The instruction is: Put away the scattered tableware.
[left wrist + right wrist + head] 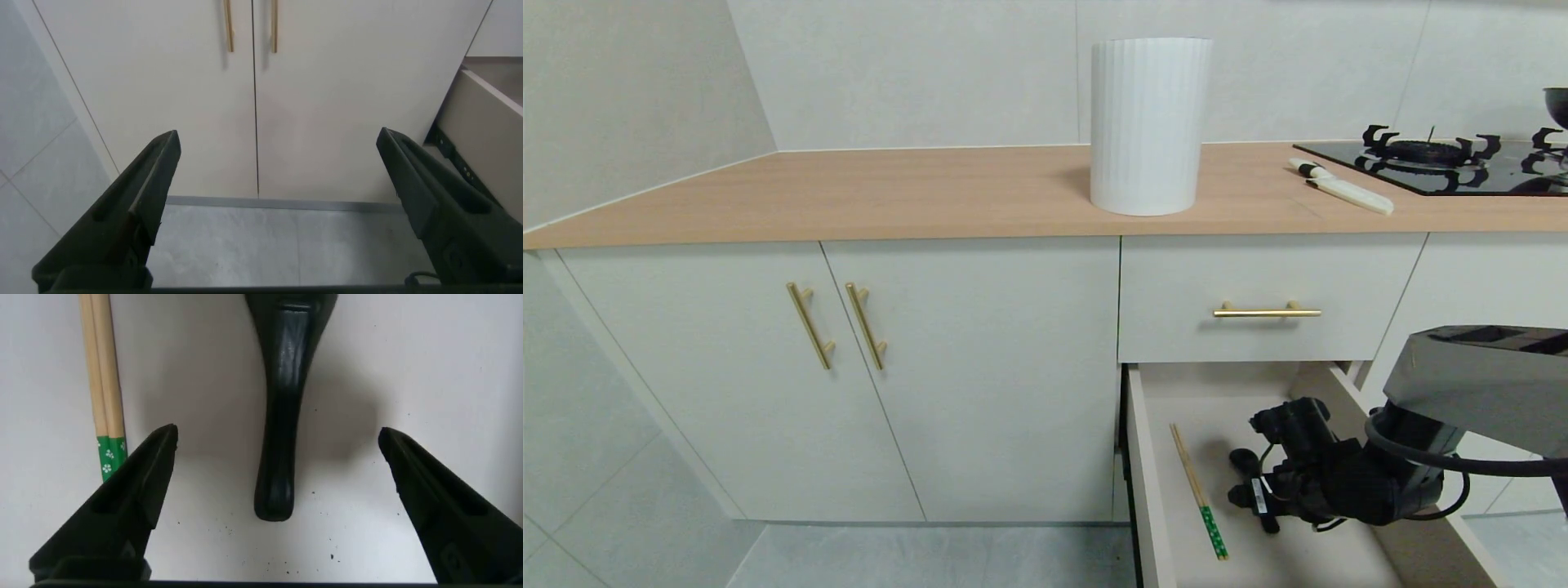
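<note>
A pair of wooden chopsticks (1199, 492) with green ends lies on the floor of the open drawer (1147, 474) at the lower right. In the right wrist view the chopsticks (102, 376) lie beside a black spoon (282, 376), which rests flat on the drawer floor. My right gripper (1245, 482) hangs inside the drawer, open, and the right gripper (276, 434) has a finger on either side of the spoon's handle without touching it. My left gripper (278, 139) is open and holds nothing, low in front of the cabinet doors (257, 98).
On the wooden counter stand a tall white ribbed container (1148, 126) and a white-handled knife (1342, 186) beside the black gas hob (1437, 159). A shut drawer with a gold handle (1267, 311) sits above the open one. Grey floor tiles (270, 245) lie below the cabinets.
</note>
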